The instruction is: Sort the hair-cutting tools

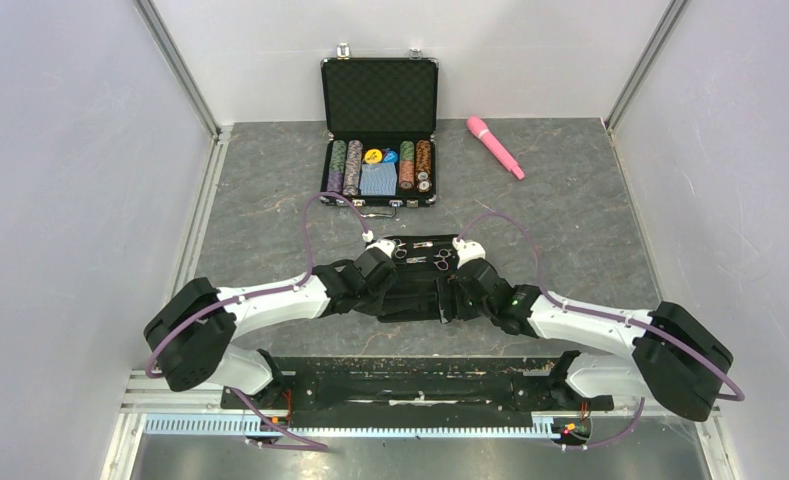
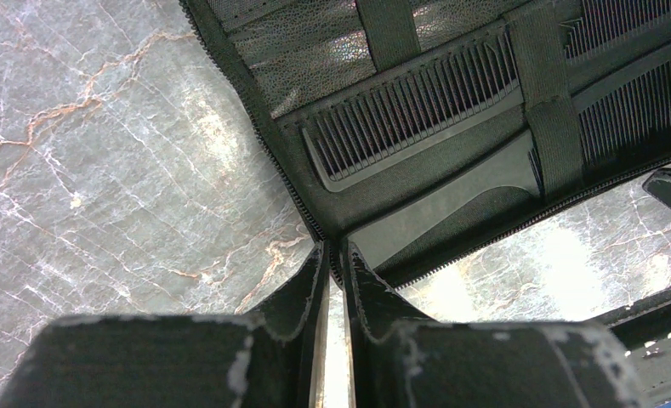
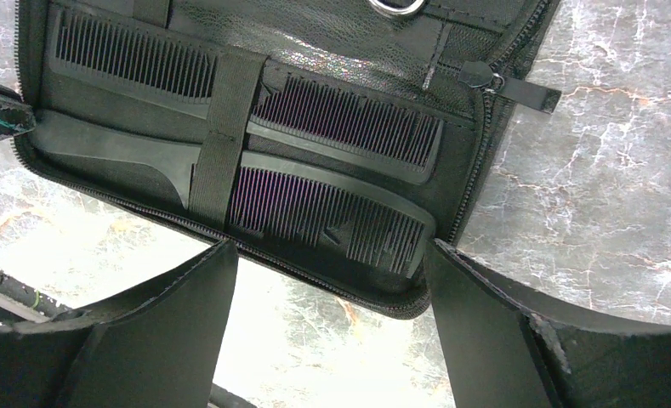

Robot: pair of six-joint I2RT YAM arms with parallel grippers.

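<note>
Top view: shows pouch point(image 1: 415, 297) open at centre, scissors point(image 1: 442, 259) tucked in its far half, both arms reaching its near edge. Left wrist: shows left gripper point(image 2: 336, 259) pressed together, pinching the pouch's zipper edge, a comb point(image 2: 408, 110) strapped just beyond. Right wrist: shows right gripper point(image 3: 330, 255) spread wide astride the pouch's near corner, three combs point(image 3: 353, 127) point(image 3: 332, 217) strapped inside.

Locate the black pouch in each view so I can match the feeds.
Top external: pouch at centre, nearer the arm bases than the open chip case.
Left wrist: upper right, zipped edge gripped in the left gripper jaws.
Right wrist: across the top, its near edge between the right gripper open jaws.
Shared landmark: elastic strap over the combs in both wrist views; too small from above.
</note>
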